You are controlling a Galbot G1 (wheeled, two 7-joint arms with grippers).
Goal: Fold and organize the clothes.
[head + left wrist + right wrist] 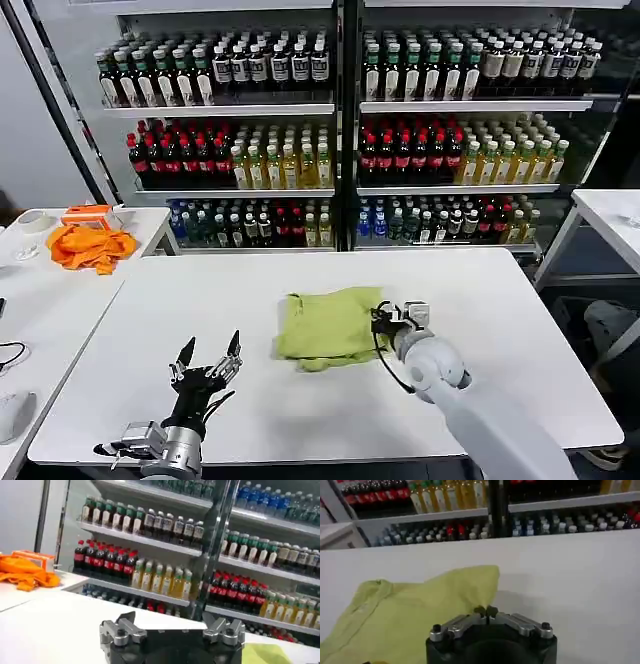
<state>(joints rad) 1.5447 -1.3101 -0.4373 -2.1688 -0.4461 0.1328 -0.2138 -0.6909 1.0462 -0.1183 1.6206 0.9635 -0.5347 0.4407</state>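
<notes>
Head cam: the lime-green T-shirt [328, 328] is lying in a rough folded bundle near the middle of the white table [300, 400], a bit crumpled at the near edge. Right gripper [383, 318] is down at the shirt's right edge, fingertips nearly together right at the fabric; can't tell from here whether any cloth is pinched btwn them. Left gripper [208, 352] is over bare table toward the near left, well apart from the shirt, fingers pointing up and spread, nothing in it. Orange cloth [90, 246] sits on a side table [40, 300] off to the left, w/ an orange box [87, 213] just behind it. Shelves of bottles [340, 120] fill the background.

Left wrist cam: the left gripper's fingers [120, 628] are released w/ a wide gap, empty. A corner of the green shirt [265, 654] peeks in at the frame edge, apart from the gripper. Orange cloth [25, 572] is further back on the other table, bottle shelves [200, 540] behind.

Right wrist cam: right gripper [486, 612] tips are nearly closed, not quite touching, right at the shirt's [410, 620] edge. Looks like the fabric starts immediately at the tips, but whether any is actually caught I can't say. Shirt spreads out flat-ish on the white tabletop [580, 580], collar seam showing at its far corner.
</notes>
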